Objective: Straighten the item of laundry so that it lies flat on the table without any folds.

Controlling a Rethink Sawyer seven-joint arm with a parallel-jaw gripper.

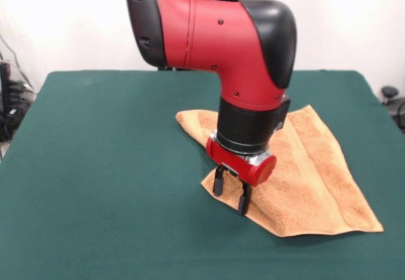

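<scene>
The orange-tan towel (316, 166) lies on the dark green table (101, 166), right of centre. It is an uneven, skewed shape, with a layer folded over along its left side and a woven band near its right edge. My gripper (231, 196) points down at the towel's near-left corner. Its two black fingers (218, 182) stand apart, with the tips at or just above the cloth edge. It holds nothing that I can see. The red and black arm hides the towel's upper middle part.
The table's left half and front are bare green cloth. Cables and dark equipment (9, 103) stand off the table's left edge. A black object (389, 93) stands past the far right corner.
</scene>
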